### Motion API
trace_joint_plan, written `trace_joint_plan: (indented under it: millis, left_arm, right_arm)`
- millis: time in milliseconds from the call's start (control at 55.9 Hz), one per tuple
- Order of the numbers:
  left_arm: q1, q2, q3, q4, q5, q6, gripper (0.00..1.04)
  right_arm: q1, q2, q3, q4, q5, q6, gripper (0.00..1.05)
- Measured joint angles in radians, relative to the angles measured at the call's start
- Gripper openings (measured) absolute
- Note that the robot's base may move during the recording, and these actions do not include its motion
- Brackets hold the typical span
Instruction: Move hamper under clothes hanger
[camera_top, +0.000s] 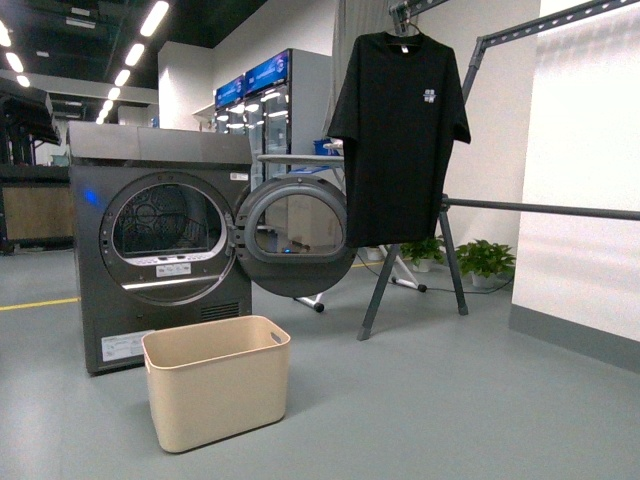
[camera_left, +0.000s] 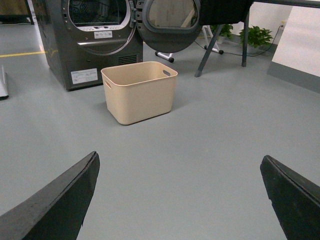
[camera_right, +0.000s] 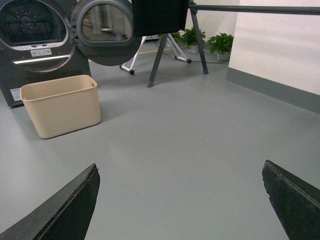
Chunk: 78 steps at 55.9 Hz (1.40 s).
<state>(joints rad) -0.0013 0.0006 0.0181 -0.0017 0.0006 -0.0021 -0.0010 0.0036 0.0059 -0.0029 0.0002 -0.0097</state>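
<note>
The beige hamper (camera_top: 216, 380) stands on the grey floor just in front of the dryer, empty inside; it also shows as the hamper (camera_left: 140, 92) and the hamper (camera_right: 61, 105). To its right rises the clothes hanger (camera_top: 455, 205), a dark metal rack with a black T-shirt (camera_top: 400, 135) hanging from its top bar. The hamper is left of the rack, not beneath it. My left gripper (camera_left: 179, 165) is open over bare floor, well short of the hamper. My right gripper (camera_right: 180, 167) is open too, with the hamper far off to one side. Neither gripper shows in the front view.
A grey dryer (camera_top: 160, 250) stands behind the hamper, its round door (camera_top: 293, 235) swung open toward the rack. Potted plants (camera_top: 485, 262) sit by the white wall (camera_top: 580, 180) at right. A white wheeled stand (camera_right: 131, 57) lies behind the rack legs.
</note>
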Motion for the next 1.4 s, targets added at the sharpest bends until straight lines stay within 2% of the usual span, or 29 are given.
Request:
trace_joint_plan:
  millis: [1396]
  left_arm:
    - [0.000,-0.001,0.000,0.000,0.000,0.000,0.98]
  right_arm:
    - [0.000,0.000,0.000,0.000,-0.002,0.000,0.97]
